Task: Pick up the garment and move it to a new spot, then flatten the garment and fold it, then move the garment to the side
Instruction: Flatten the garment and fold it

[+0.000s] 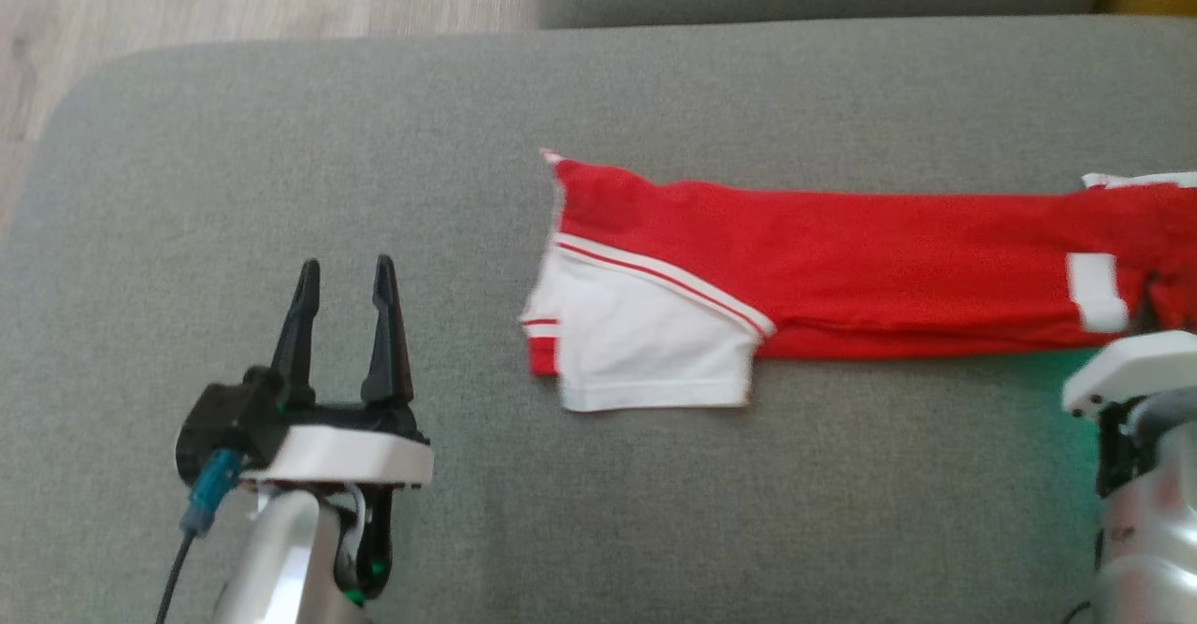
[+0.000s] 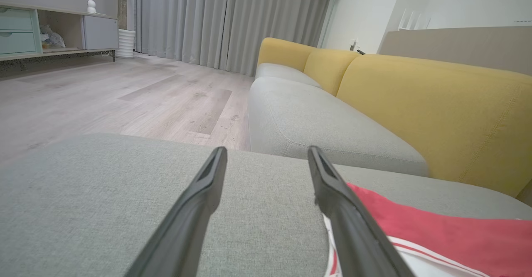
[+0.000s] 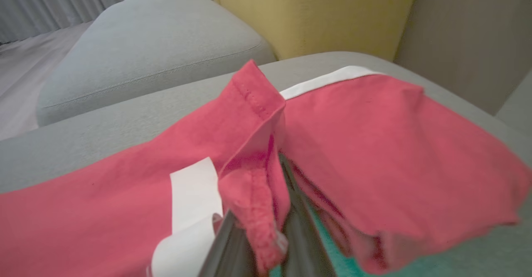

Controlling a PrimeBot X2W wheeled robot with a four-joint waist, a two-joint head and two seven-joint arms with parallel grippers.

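Note:
The garment [image 1: 823, 268] is red with white panels and stripes, folded into a long band across the grey cushion [image 1: 468, 119]. Its white sleeve end lies at the left. My left gripper [image 1: 344, 282] stands open over bare cushion, left of the garment and apart from it; in the left wrist view the left gripper [image 2: 266, 160] has the garment [image 2: 436, 231] beside its right finger. At the right edge, my right arm [image 1: 1136, 371] reaches the garment's right end. In the right wrist view my right gripper [image 3: 266, 227] is shut on a bunched fold of the garment [image 3: 374, 144], lifted slightly.
A second grey seat cushion [image 2: 324, 123] with yellow backrests [image 2: 436, 106] lies beyond the gap. Wooden floor [image 2: 124, 90] extends left, with a low cabinet [image 2: 50, 32] and curtains [image 2: 224, 19] far off. The cushion's left edge [image 1: 47, 156] drops to the floor.

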